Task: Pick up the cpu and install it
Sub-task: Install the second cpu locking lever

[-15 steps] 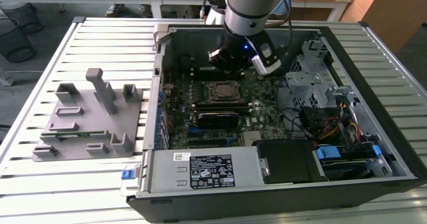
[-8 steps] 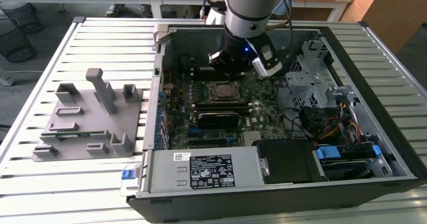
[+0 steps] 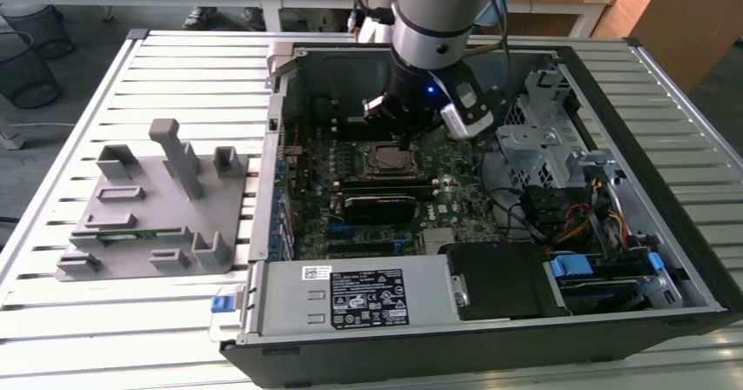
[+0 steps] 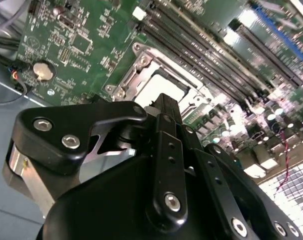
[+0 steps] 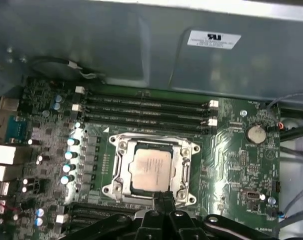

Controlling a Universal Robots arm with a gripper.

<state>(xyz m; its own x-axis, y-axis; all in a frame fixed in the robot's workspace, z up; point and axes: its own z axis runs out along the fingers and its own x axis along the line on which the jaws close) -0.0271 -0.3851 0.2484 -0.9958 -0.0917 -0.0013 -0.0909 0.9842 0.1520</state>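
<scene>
Silicon first: the cpu (image 5: 150, 169) sits inside the socket (image 5: 150, 170) on the motherboard (image 5: 231, 150), its pale metal top level within the steel frame as far as I can judge, so the placing looks done or very nearly so. The gripper (image 5: 163, 197) hangs right above the socket's near edge, fingers drawn together to a narrow tip with nothing between them; I'd call them closed and empty, though whether the tip touches the frame or the chip I cannot tell. The risk from here, to my eye, is the chip lying a shade off its keying, since any push from that closed tip could then bend contacts underneath or skate the chip across the frame. A closed tip so near the frame's edge could also snag on it. The first wrist view looks straight down on the chip and shows all four sides of the socket plus the memory slots (image 5: 146, 107) beyond. The second wrist view catches only a bright corner of the chip past the finger linkages (image 4: 166, 150). The exterior view alone shows the open computer case (image 3: 685, 259) on the slatted table (image 3: 174, 68), with the grey parts holder (image 3: 157, 207) well apart on the exterior view's left.
</scene>
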